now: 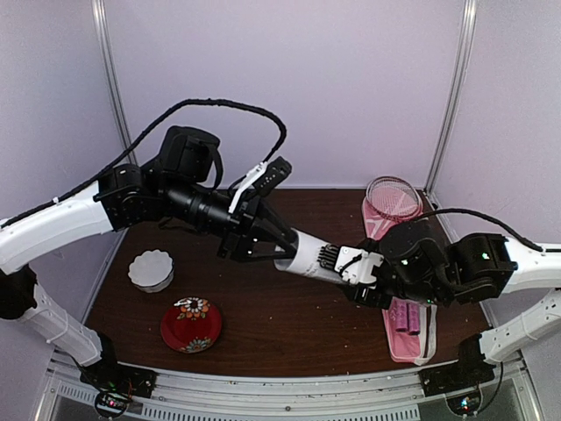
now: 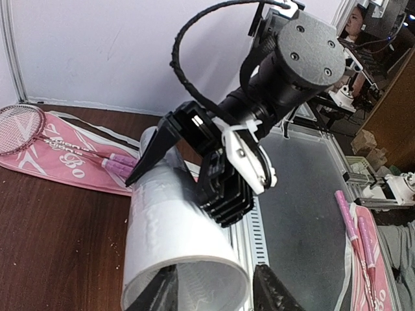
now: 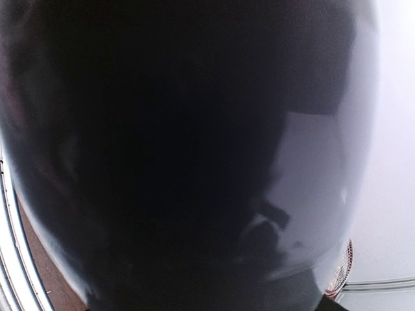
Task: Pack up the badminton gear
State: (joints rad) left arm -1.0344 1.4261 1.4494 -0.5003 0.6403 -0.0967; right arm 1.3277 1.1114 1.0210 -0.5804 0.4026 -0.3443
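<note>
A long white tube (image 1: 307, 256) hangs slanted above the table, held between both arms. My right gripper (image 1: 348, 263) holds the tube's far part, its black fingers (image 2: 148, 163) clasping the wall on both sides. My left gripper (image 2: 217, 295) stands open at the tube's open mouth (image 2: 194, 275), one finger inside the rim and the other outside, clear of it. Two racquets with pink handles (image 1: 405, 316) lie on the long pink bag (image 1: 408, 347) at the right. A dark blur up close fills the right wrist view.
A white scalloped bowl (image 1: 151, 269) and a red floral plate (image 1: 191, 324) sit at the front left of the brown table (image 1: 289, 324). The metal rail (image 1: 289, 386) runs along the near edge. White walls enclose the back and sides.
</note>
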